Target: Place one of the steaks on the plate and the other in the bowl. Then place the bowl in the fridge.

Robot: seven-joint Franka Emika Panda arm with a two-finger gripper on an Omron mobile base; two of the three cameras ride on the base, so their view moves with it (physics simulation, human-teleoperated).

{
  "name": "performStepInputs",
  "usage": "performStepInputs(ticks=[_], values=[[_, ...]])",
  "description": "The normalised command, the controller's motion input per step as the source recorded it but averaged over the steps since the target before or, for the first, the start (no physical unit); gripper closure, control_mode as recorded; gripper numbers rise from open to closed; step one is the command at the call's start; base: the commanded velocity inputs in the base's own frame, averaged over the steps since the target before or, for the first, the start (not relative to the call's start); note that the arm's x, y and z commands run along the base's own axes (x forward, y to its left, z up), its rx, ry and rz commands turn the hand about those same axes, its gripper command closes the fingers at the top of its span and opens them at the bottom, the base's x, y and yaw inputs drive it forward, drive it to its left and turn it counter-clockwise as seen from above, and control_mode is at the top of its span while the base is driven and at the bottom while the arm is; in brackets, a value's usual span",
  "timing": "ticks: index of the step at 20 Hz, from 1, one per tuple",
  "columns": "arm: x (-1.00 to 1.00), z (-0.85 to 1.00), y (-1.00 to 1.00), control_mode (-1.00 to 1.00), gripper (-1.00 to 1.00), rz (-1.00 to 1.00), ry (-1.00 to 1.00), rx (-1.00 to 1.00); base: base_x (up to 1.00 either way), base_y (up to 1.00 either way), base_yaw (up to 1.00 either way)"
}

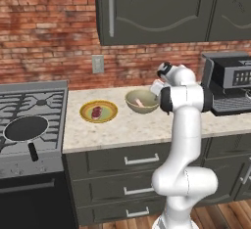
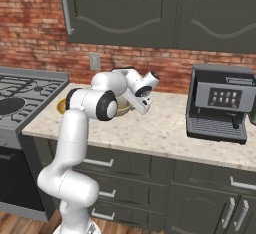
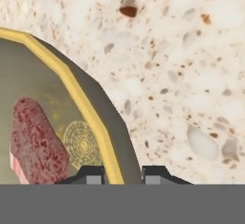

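Tan bowl: the bowl [image 1: 142,101] stood on the speckled stone tabletop [image 1: 132,127], just right of the plate [image 1: 98,111] and close to the brick wall; the arm hid most of it in the right base view.
Bowl contents: one steak [image 3: 33,144] lay inside on the pale floor, near the middle, with the ringed mark by the rim.
Plate: flat, yellow-rimmed, and it carried the other steak [image 1: 96,112] near its middle.
Tool: the tool [image 3: 123,174] sat low at the bowl's right side, its two tips drawn close together astride the yellow rim [image 3: 86,106], one inside and one outside; I judged it clamped on that rim.
Handling, bowl: it looked rigid and light, with a thin glazed wall that could be slippery; a pinch on one edge would let it tip towards the far side once lifted.
Handling, steak: soft and loose, likely to slide towards the low side if the bowl tilted.
Best hold: the rim, squarely across the wall and kept level.
Stage: both steaks seemed placed; carrying the bowl to the fridge remained.
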Motion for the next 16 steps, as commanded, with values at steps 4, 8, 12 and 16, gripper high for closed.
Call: performStepInputs(ticks=[4,8,12,16], values=[[-0.77,0.01,0.00,-1.00,1.00,-0.31,-0.01,0.08,0.00,0.00,0.00],[-1.00,0.22,0.00,-1.00,1.00,-0.23,-0.02,0.03,0.00,0.00,0.00],[-1.00,0.29,0.15,-1.00,1.00,-0.17,-0.06,0.03,0.00,0.00,0.00],[-0.88,0.77,0.20,-1.00,1.00,-0.06,-0.02,-0.02,0.00,0.00,0.00]])
